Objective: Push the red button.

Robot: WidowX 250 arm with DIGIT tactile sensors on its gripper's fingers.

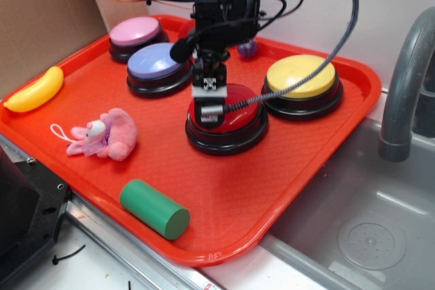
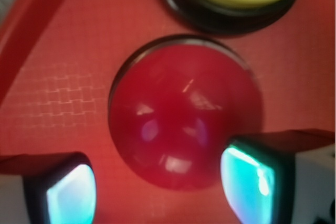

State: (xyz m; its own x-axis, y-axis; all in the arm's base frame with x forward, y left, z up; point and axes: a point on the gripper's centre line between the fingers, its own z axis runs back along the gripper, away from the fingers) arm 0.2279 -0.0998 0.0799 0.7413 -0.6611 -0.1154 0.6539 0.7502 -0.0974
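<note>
Item: gripper, pointing straight down and sitting low over the red button. The exterior view is showing its tip at or just above the dome; whether it is touching, I cannot tell. The wrist view is showing the two fingers standing well apart, holding nothing, with the dome lying between and slightly ahead of them.

Item: red button, directly beneath the gripper, on its black ring base. It is round, so no long axis is mattering; the coming move looks to be a plain press downward.

Item: yellow button, just beyond the red one. Blue button and pink button, on the gripper's far side from the yellow one.

Item: red tray, carrying everything. On it, well apart from the gripper: a pink plush toy, a green cylinder, a yellow banana.

Item: sink with a grey faucet, lying beside the tray.
</note>
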